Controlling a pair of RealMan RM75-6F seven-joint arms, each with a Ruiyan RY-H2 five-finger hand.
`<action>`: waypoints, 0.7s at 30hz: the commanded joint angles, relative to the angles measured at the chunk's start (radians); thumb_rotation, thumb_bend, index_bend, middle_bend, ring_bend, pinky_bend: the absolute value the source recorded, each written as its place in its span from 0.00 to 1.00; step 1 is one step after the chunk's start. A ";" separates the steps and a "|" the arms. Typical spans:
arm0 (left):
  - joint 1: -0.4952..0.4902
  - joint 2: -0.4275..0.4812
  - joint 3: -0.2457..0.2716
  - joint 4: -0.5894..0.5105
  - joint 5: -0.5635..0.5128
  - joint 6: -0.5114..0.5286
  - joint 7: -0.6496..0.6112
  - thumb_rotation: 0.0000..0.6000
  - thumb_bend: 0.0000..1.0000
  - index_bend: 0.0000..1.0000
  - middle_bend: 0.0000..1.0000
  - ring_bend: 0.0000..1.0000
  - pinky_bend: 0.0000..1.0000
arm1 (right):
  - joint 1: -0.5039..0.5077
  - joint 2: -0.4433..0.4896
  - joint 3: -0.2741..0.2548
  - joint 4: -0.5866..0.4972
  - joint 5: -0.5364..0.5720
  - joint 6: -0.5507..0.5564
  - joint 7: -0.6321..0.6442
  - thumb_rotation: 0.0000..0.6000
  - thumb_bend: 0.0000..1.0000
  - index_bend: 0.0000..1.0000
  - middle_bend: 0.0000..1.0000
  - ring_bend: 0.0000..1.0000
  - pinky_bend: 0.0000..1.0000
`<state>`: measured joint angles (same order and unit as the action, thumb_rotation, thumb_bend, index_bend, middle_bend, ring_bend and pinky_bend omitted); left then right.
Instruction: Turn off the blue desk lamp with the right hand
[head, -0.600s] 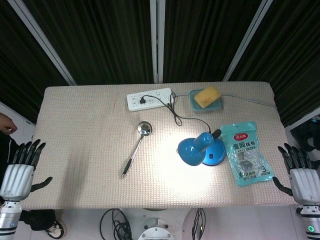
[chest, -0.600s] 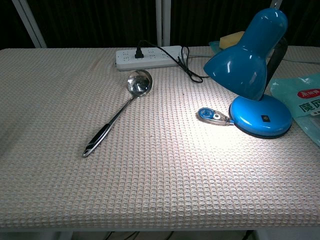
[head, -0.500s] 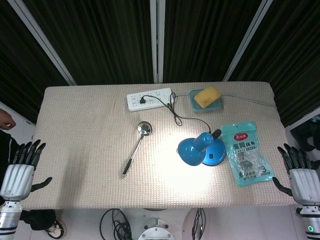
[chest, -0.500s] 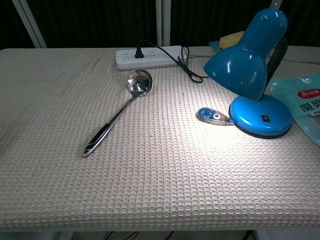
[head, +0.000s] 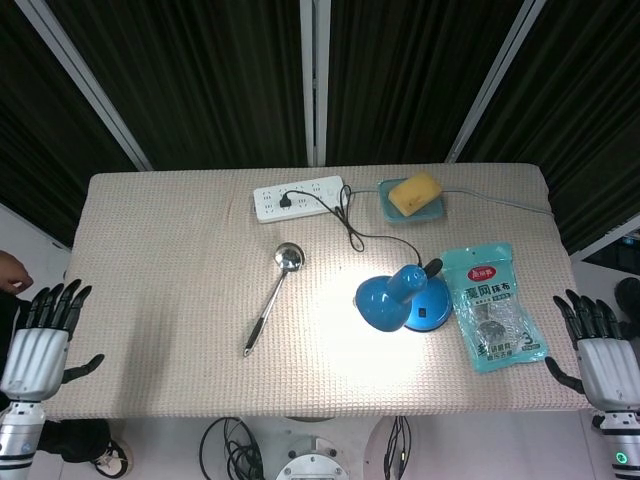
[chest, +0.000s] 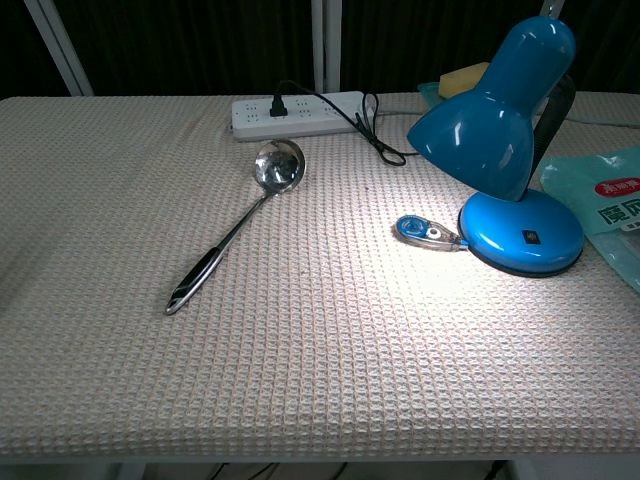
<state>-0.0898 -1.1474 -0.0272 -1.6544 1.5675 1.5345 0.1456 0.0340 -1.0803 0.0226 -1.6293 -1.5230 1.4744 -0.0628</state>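
Note:
The blue desk lamp stands right of the table's middle, lit, throwing a bright patch on the cloth in front of it. In the chest view the lamp has its shade tilted down to the left, and a small dark switch shows on its round base. My right hand hangs off the table's right front corner, fingers spread, holding nothing, well right of the lamp. My left hand is off the left edge, fingers apart and empty. Neither hand shows in the chest view.
A steel ladle lies left of the lamp. A white power strip with the lamp's black cord sits at the back. A sponge in a blue dish, a pack of cleaning cloths right of the lamp, a small correction-tape roller by its base.
My right hand has shifted very slightly left. The lamp stays lit and the left hand has not moved.

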 joint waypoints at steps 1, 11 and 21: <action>-0.004 -0.003 0.001 0.003 -0.006 -0.012 -0.003 1.00 0.03 0.00 0.00 0.00 0.00 | 0.008 0.011 -0.005 -0.005 0.006 -0.022 -0.010 1.00 0.18 0.00 0.01 0.01 0.02; -0.005 -0.018 0.005 0.015 -0.005 -0.018 0.001 1.00 0.03 0.00 0.00 0.00 0.00 | 0.059 0.007 -0.011 -0.029 -0.029 -0.088 -0.005 1.00 0.20 0.00 0.97 0.90 0.87; 0.002 -0.018 0.012 0.022 -0.011 -0.019 -0.010 1.00 0.03 0.00 0.00 0.00 0.00 | 0.162 -0.051 -0.006 -0.092 0.022 -0.271 -0.167 1.00 0.61 0.00 1.00 0.96 0.92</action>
<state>-0.0880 -1.1655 -0.0156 -1.6341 1.5581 1.5155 0.1377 0.1658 -1.1063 0.0124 -1.7046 -1.5226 1.2447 -0.1878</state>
